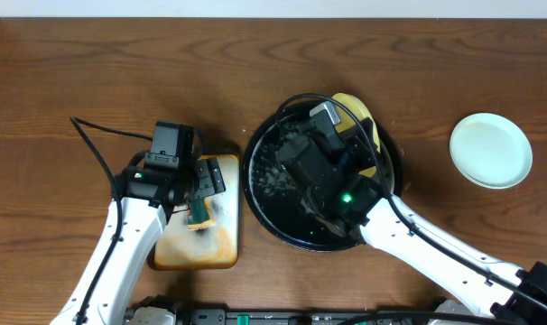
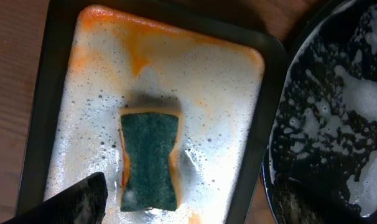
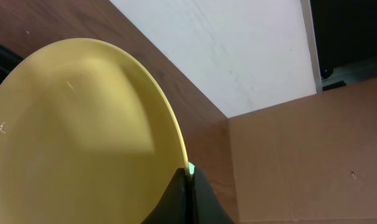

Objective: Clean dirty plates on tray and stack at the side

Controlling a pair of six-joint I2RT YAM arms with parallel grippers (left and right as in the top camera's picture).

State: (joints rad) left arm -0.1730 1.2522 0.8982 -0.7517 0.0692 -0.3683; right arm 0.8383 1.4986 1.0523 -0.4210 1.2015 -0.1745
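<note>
Right, the yellow plate (image 1: pixel 353 106) is held tipped up in the air above the round black tray (image 1: pixel 253 200), and the right claw (image 3: pixel 189 180) is pinching it: in the wrist view the dark fingertips (image 3: pixel 176 199) are closing tight on the plate's thin rim, with the pale wall (image 3: pixel 238 50) and brown cardboard (image 3: pixel 300 155) showing behind the tilted disc. The tray itself is sitting mid-table, wet and speckled with white foam (image 2: pixel 363 99), and the right arm is reaching in over it from the near right. Well apart to the right, a mint-green plate (image 1: pixel 491 150) is lying flat on the bare wood tabletop (image 1: pixel 75 72). Just beside the round tray on its left, a smaller rectangular tray (image 2: pixel 42 124) is holding soapy water streaked with orange, and a green-topped sponge (image 2: pixel 149 160) is lying flat in it. The left claw (image 2: pixel 188 208) is hovering above that sponge with its jaws spread wide, one finger (image 2: pixel 76 202) showing at the lower left, gripping nothing; whether it is touching the sponge, I cannot tell.
</note>
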